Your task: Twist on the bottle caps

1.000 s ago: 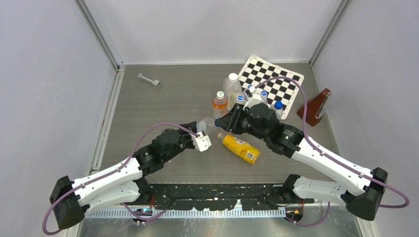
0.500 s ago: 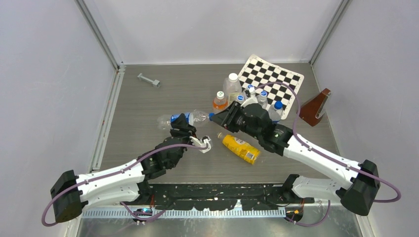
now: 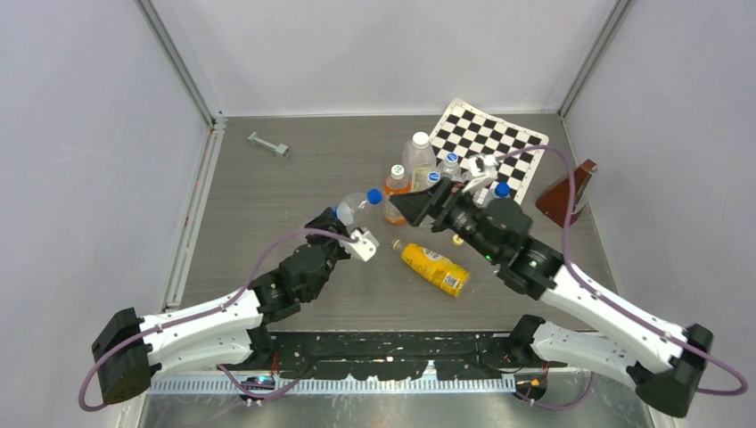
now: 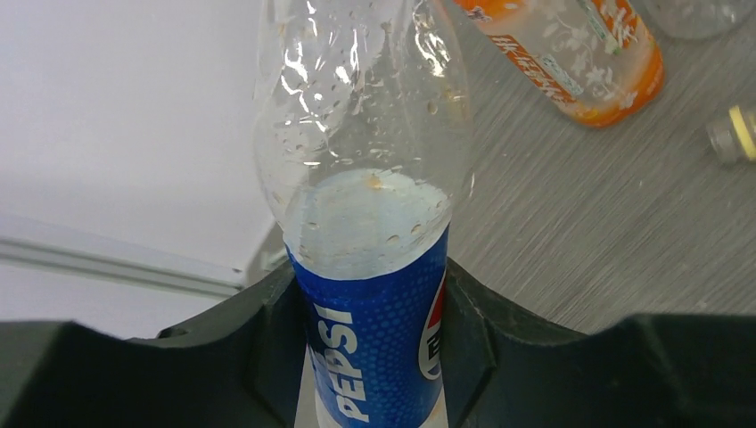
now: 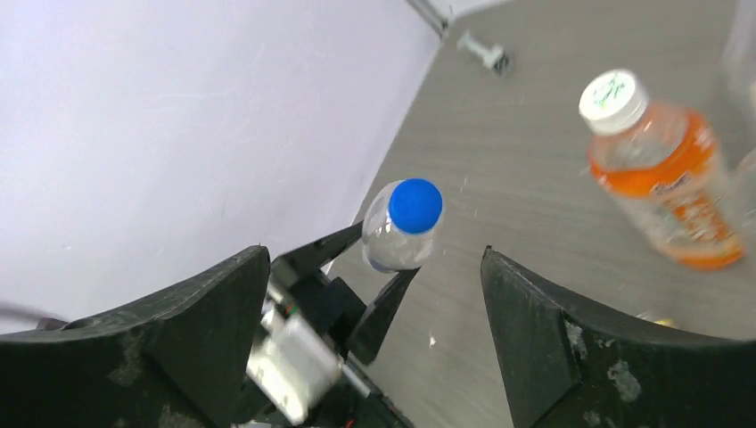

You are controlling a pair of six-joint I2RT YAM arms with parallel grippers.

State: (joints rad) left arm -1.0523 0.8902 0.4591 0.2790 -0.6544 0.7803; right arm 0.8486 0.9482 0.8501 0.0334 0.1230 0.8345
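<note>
Your left gripper (image 4: 370,321) clamps the Pepsi bottle (image 4: 357,205) at its label, blue cap (image 5: 415,205) on its mouth (the yellow juice bottle (image 3: 434,267) lies on the table (image 3: 267,196)). Your right gripper (image 5: 374,276) gapes wide, gripping nothing.

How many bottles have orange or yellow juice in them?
2. An orange bottle stands by the tall clear bottle; a yellow bottle lies nearer the arms. The right arm may hide more.

The Pepsi bottle (image 3: 357,207) sits in the left pincer (image 4: 370,357), left of the juice bottle (image 3: 434,268) on the table (image 3: 267,187).
</note>
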